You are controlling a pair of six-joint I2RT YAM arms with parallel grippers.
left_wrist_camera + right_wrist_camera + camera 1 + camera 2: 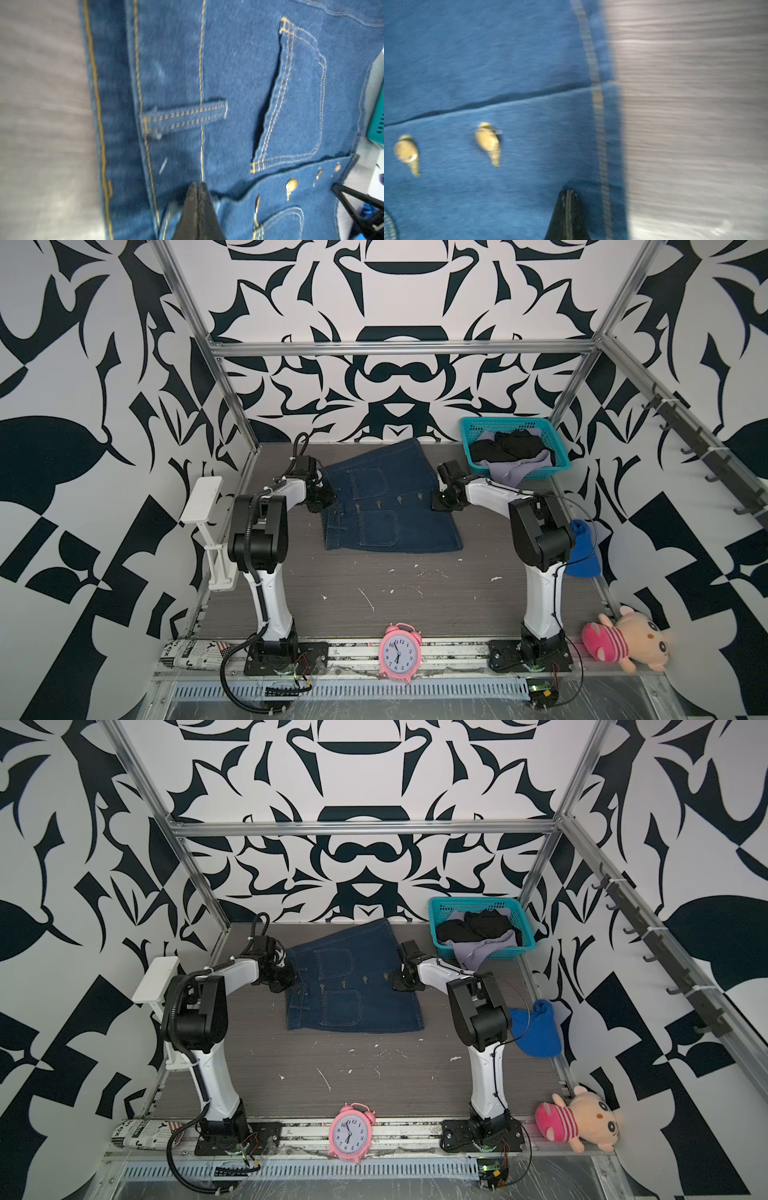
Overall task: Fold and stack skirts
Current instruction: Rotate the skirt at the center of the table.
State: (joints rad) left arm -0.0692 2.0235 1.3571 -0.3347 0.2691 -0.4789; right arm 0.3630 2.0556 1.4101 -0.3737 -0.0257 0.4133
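Note:
In both top views the dark blue denim skirt [390, 506] [353, 986] lies spread flat at the back middle of the table, pockets and buttons up. My left gripper [326, 499] [284, 978] is at its left edge and my right gripper [440, 499] [401, 979] at its right edge, both level with the button line. In the wrist views the left gripper [197, 185] and the right gripper [568, 191] are shut over the denim [228, 72] [488, 62], the left most likely with cloth between its fingers. The black skirt [507, 445] and the lavender skirt [515, 470] lie crumpled in the teal basket [505, 421].
The basket stands at the back right, with the lavender cloth hanging over its front rim. A bright blue cloth [584, 551] lies to the right of the right arm. A pink alarm clock [399, 651], a plush toy [619, 637] and a newspaper roll [191, 653] sit along the front rail.

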